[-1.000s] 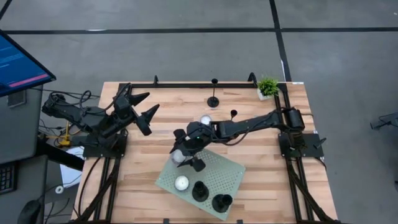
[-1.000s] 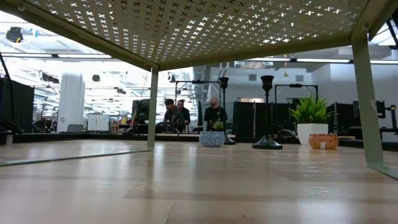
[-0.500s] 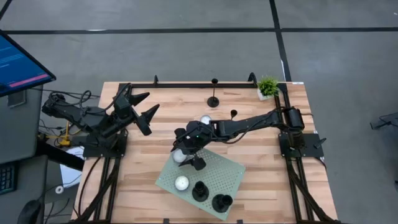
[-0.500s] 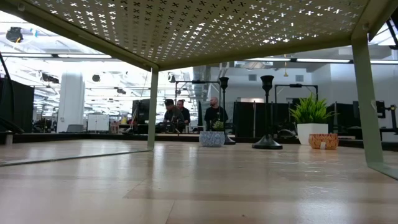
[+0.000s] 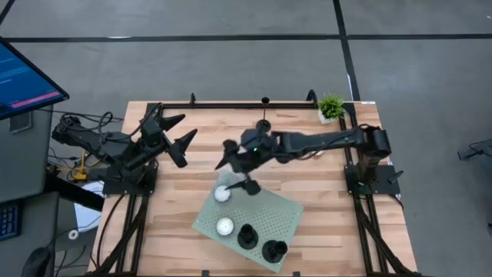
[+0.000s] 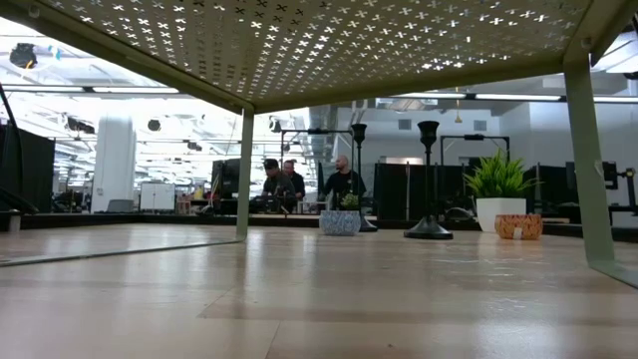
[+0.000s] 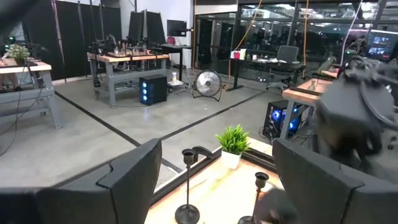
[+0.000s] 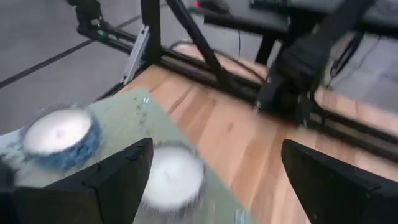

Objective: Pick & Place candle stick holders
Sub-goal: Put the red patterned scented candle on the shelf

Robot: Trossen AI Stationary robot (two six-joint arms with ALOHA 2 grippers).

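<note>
High view: right arm (image 5: 307, 143) hides one holder (image 5: 264, 123).

I work in a robotics lab on an open industrial floor; grey concrete marked with black lines (image 5: 231, 37) surrounds my wooden table (image 5: 192, 173); beyond it stand workbenches (image 7: 127, 62), a floor fan (image 7: 208, 83), monitors, black partitions, and people (image 6: 344, 184) at desks

Pale wooden table (image 5: 323, 192), perforated metal tray (image 5: 280, 211)
</note>
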